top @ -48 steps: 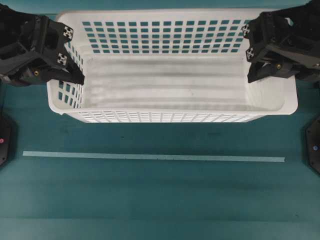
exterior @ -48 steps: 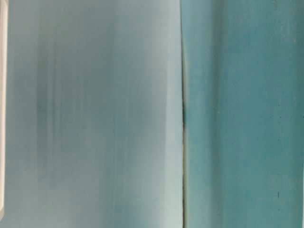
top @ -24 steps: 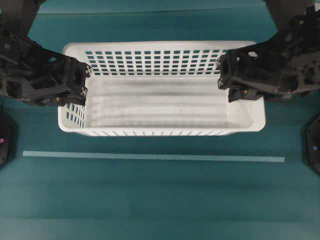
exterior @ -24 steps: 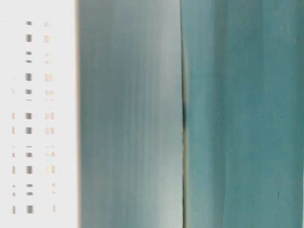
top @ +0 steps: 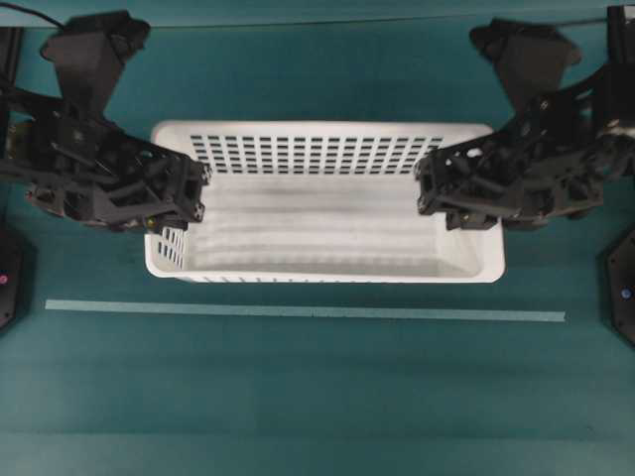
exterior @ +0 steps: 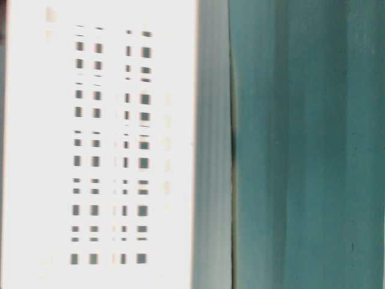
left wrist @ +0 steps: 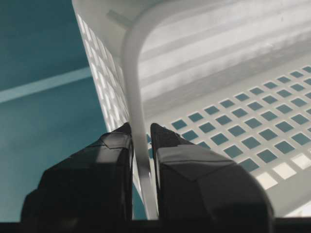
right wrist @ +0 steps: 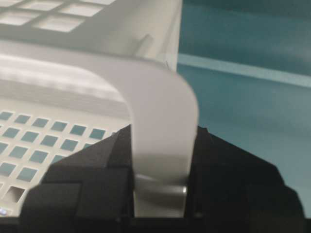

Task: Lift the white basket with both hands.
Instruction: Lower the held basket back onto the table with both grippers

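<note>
The white basket (top: 327, 213) lies level between my two arms in the overhead view, its perforated far wall at the back and its ribbed floor empty. My left gripper (top: 187, 198) is shut on the basket's left end rim. In the left wrist view (left wrist: 141, 127) the black fingers (left wrist: 109, 160) pinch the thin rim (left wrist: 132, 73). My right gripper (top: 435, 193) is shut on the right end rim. In the right wrist view (right wrist: 164, 130) the rim band (right wrist: 160, 92) fills the jaws. The table-level view shows the basket's perforated side (exterior: 102, 150) filling the left half.
A pale tape line (top: 298, 311) runs across the teal table in front of the basket. Black brackets stand at the table's left edge (top: 6, 283) and right edge (top: 622, 297). Open teal surface lies in front of the line (top: 317, 397).
Both grippers and the basket have gone down away from the overhead camera; the basket looks smaller. In the table-level view the basket has come in from the left and fills more of the frame.
</note>
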Robot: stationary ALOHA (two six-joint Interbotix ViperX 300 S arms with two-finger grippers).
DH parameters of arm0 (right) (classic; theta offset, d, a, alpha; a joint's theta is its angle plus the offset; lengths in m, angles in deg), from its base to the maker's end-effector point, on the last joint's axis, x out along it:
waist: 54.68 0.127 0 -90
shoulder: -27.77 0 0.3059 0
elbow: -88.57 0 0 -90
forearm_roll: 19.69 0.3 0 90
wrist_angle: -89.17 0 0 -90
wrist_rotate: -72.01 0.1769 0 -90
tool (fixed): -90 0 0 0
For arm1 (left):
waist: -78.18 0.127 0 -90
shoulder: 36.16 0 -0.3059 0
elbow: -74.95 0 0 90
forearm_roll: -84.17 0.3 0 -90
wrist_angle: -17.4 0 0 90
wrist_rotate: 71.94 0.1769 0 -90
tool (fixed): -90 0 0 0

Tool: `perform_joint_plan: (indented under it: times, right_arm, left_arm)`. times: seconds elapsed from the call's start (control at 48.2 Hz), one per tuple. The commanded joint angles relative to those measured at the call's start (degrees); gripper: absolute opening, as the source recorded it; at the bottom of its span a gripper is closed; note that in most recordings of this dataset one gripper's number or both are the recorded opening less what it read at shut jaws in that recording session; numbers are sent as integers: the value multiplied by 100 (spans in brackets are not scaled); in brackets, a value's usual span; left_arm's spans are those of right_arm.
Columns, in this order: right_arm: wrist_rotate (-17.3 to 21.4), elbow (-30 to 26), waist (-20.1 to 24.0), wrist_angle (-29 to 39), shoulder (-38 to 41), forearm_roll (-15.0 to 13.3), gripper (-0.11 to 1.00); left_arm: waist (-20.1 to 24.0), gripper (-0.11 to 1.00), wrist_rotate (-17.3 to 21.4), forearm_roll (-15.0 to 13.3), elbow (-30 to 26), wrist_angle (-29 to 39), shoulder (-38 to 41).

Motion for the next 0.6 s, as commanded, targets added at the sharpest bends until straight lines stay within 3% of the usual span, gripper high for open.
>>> perform_joint_plan:
  times: [0.0, 0.249, 0.58]
  right_arm:
    - [-167, 97, 35, -378, 185, 9, 18]
    - [-545, 343, -9, -782, 527, 18, 18]
    - [-563, 360, 0, -826, 835, 18, 18]
  left_arm:
    - [70, 6, 53, 26, 26, -220, 123]
    - [237, 4, 35, 26, 457, -853, 193]
    - [237, 4, 70, 26, 738, -1248, 589]
